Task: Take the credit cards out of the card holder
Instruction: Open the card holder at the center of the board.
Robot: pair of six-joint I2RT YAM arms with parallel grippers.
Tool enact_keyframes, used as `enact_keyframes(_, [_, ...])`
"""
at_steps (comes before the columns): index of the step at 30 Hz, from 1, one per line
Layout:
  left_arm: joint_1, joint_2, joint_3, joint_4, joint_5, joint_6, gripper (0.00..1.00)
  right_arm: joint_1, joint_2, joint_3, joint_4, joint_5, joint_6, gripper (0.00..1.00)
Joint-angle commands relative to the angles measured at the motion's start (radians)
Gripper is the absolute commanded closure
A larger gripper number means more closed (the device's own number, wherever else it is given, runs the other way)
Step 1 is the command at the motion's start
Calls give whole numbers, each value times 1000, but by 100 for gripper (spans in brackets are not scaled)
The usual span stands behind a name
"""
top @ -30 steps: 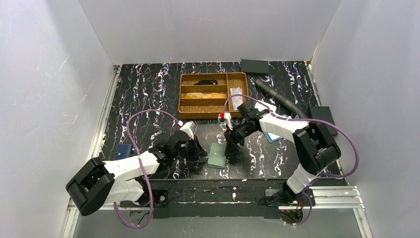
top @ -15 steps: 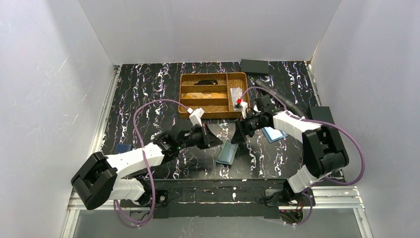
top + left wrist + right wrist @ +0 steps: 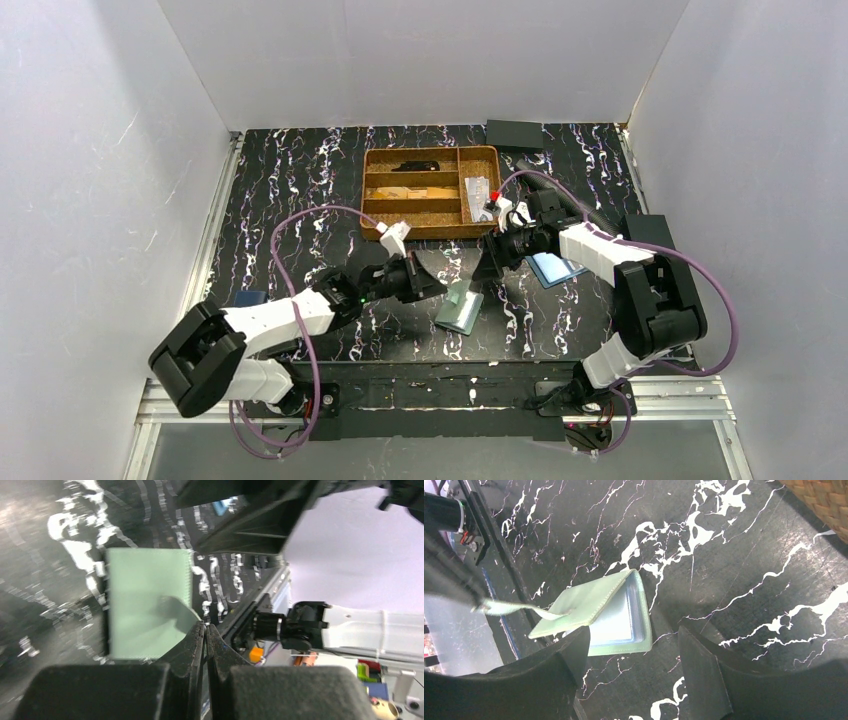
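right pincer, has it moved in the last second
Yes. The right pincer has drawn away from the card holder and gone back toward the wicker tray, ending close to its near right corner.

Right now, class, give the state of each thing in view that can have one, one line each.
card holder: part open, cover lifted.
tab: stretched out sideways, pinched.
left gripper: jaws shut on the tab.
right gripper: jaws open, empty, above the card holder.
woven tray: items in its compartments.
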Motion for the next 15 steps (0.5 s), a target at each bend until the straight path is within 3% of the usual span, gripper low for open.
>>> enact_keyframes(1, [44,-102,-100,-54,-135,3,100,-3,-54,7,-24,-18,-66,27])
enact_keyframes(8, [95,-205,-126,-432,-441,64,100,-3,-63,5,-42,-15,-101,27])
enact_keyframes(15, [107,-208,-96,-659,-520,130,100,4,-56,6,-55,-19,-123,27])
